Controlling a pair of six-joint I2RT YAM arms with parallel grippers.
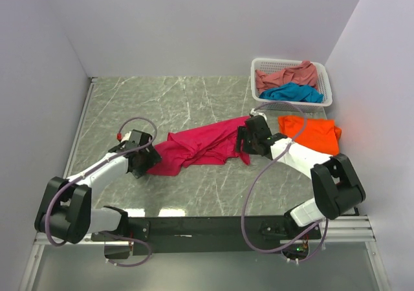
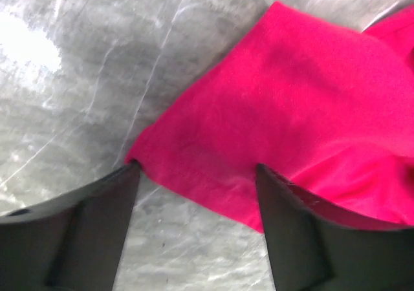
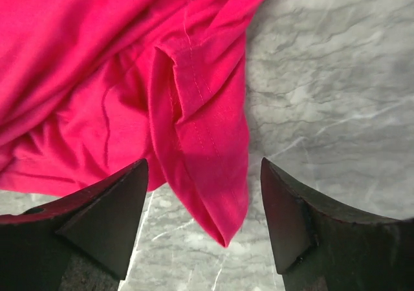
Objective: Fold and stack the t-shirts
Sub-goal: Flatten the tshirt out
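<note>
- Magenta t-shirt (image 1: 200,147) lies crumpled: flattening step, it seems.
- Left hand (image 2: 197,174), right hand (image 3: 204,168) gape open astride its ends, gripping nothing.
- Next: pinch both, pull flat.

Left arm (image 1: 97,169): rises from its base at the near left, bulky black elbow joint low at the outer edge. White forearm runs up and to the right toward the middle of the overhead view. Left gripper (image 1: 147,156) sits at its end, held low, pointing right. Wrist view: the two dark fingers (image 2: 97,233) stand well apart, jaws open.

Right arm (image 1: 301,154): black elbow joint at the near right, white forearm slanting up and left. Right gripper (image 1: 244,140) points left, facing the left gripper, the two well apart. Its fingers (image 3: 103,220) are also spread wide, jaws open.
</note>
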